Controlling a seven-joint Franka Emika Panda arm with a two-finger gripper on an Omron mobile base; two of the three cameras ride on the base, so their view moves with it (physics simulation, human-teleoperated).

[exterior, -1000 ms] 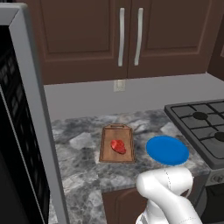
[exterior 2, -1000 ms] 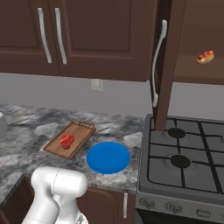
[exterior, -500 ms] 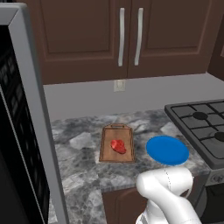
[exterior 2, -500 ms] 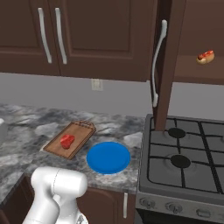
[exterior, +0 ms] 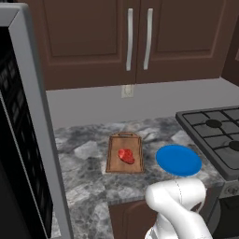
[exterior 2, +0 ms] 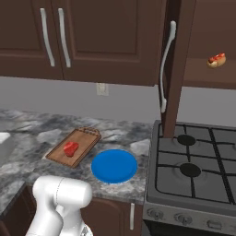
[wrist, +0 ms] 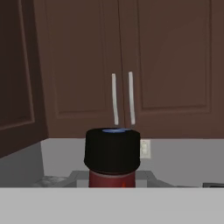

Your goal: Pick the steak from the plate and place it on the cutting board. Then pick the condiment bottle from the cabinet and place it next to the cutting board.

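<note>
Now we see the steak [exterior: 126, 155] lying flat on the cutting board [exterior: 124, 163], roughly mid-board, on the grey marbled table [exterior: 88, 182]. Board handle points toward the back wall. In the right base view the steak [exterior 2: 70, 148] sits a bit toward the near end of the board [exterior 2: 79, 140].

The plate [exterior: 178, 160] is bare, just beside the board on the stove side, not touching it as far as we can tell. Same in the right base view: plate [exterior 2: 114, 165] between board and stove [exterior 2: 198, 175].

The condiment bottle [wrist: 112, 156] shows in the hand view, close up: black cap on top, dark red body below it, upright relative to that view. It sits right at the bottom centre where the hand's tips would be, so we read the hand as pinched shut on the bottle; the fingertips themselves are hidden behind it.

Behind the bottle in the hand view we see closed cabinet [wrist: 166, 65] doors with two silver bar handles [wrist: 122, 98] and a wall outlet [wrist: 145, 148] just beside the cap.

In the right base view one cabinet door [exterior 2: 177, 64] stands open edge-on above the stove, and a hot dog [exterior 2: 215, 60] rests on the inner shelf [exterior 2: 207, 76].

A dark appliance [exterior: 23, 140] stands at the left edge of the left base view.
</note>
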